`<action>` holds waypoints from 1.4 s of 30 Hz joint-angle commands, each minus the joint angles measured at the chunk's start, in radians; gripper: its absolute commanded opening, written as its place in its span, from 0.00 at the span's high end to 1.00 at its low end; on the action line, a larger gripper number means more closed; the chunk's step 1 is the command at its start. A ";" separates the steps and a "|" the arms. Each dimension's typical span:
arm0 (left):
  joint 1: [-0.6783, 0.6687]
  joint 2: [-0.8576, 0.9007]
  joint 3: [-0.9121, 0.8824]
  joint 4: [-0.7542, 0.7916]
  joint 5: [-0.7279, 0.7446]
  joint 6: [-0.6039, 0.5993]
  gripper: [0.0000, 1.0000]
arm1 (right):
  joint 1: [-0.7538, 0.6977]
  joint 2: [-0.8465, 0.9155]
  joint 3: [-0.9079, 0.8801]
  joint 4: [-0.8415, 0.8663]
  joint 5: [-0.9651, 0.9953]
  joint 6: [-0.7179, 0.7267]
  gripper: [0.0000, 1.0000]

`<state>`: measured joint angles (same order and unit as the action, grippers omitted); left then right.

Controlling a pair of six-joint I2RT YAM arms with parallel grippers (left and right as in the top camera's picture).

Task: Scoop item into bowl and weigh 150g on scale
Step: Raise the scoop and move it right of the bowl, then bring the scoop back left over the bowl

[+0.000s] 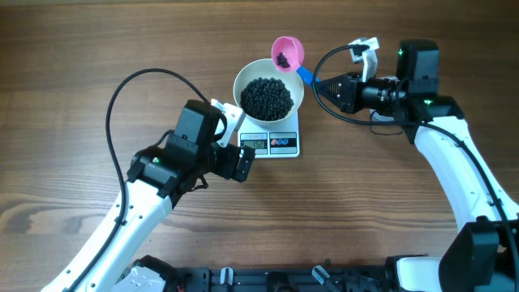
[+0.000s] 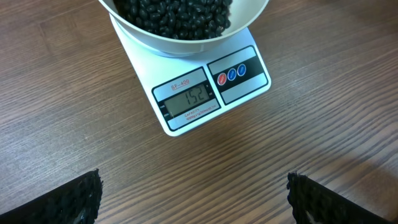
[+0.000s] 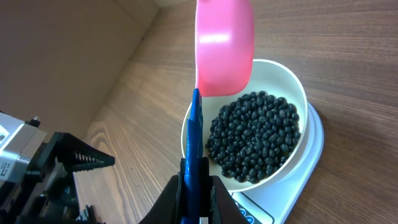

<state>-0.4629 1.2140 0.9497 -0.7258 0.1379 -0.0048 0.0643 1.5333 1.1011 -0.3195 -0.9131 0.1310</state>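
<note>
Left claw released, jaws wide, hovering over the worktop just beside the display end of the scale — display reads 152. White bowl sits on the scale, heaped with black beans. Right of it, pink scoop with a few beans inside hangs at the bowl's rim — right claw clenched on its blue handle.

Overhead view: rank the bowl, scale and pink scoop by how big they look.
1. The bowl and scale: about equally wide. The bowl hides much of the scale, so they share first place.
2. The pink scoop, clearly smallest.
</note>
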 commanded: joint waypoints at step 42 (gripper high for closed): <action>-0.005 0.004 0.018 0.003 -0.008 -0.003 0.00 | -0.084 -0.041 0.026 0.000 -0.005 -0.023 0.96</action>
<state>-0.4629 1.2137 0.9497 -0.7254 0.1379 -0.0048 -0.0208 1.5181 1.1019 -0.3206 -0.8970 0.1085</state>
